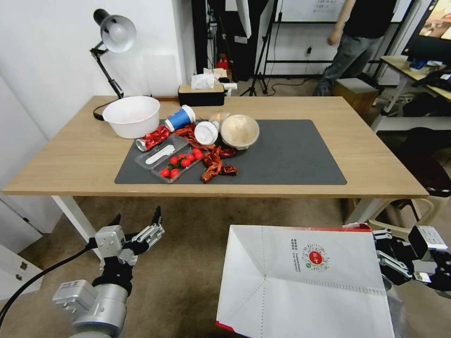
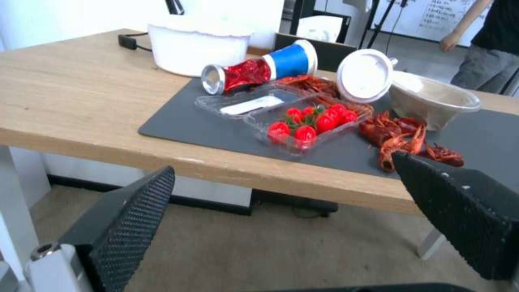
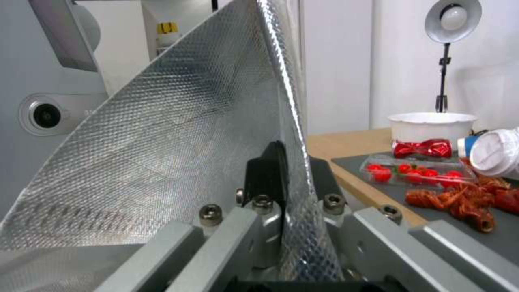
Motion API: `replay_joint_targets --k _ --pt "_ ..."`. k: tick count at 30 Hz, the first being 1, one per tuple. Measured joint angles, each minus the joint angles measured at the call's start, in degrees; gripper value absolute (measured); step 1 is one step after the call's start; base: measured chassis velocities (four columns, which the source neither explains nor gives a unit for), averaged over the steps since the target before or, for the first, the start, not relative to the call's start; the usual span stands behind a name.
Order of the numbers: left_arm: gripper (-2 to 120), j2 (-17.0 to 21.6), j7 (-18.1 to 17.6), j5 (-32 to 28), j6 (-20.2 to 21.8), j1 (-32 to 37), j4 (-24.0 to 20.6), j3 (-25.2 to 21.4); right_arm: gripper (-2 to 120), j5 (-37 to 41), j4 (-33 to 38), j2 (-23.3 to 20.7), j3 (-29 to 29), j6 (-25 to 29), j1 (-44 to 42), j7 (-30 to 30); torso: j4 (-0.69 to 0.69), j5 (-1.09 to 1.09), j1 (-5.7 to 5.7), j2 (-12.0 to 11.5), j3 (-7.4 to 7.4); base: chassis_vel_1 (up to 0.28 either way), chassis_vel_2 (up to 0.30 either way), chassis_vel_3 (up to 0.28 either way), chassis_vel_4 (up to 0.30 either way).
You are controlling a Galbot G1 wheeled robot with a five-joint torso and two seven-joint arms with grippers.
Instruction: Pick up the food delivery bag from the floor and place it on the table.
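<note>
the right hand (image 1: 383,258) pinches one foil-lined wall of the food delivery bag (image 1: 300,281), held off the floor at 5 o'clock, below the table (image 1: 70,159) edge. risk: thin wall slips or tears, or bag strikes the edge. left hand (image 1: 136,225) idles wide at 7 o'clock.

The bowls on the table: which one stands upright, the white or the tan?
The white bowl, near the lamp, stands upright, rim level and opening upward. The tan bowl on the dark mat is tipped, showing its inside toward the camera.
</note>
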Motion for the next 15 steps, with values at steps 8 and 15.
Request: replay_joint_targets --k 8,15 --pt "100 0.0 0.0 0.1 0.0 0.1 0.0 0.0 0 0.1 -0.1 -0.3 0.2 0.0 0.0 -0.1 0.00 0.00 0.90 2.2 1.25 0.000 0.000 0.000 0.000" --pt "100 0.2 0.1 0.1 0.1 0.1 0.0 -0.1 0 0.1 -0.1 -0.1 0.0 0.0 0.2 -0.1 0.00 0.00 1.87 4.3 2.42 0.000 0.000 0.000 0.000"
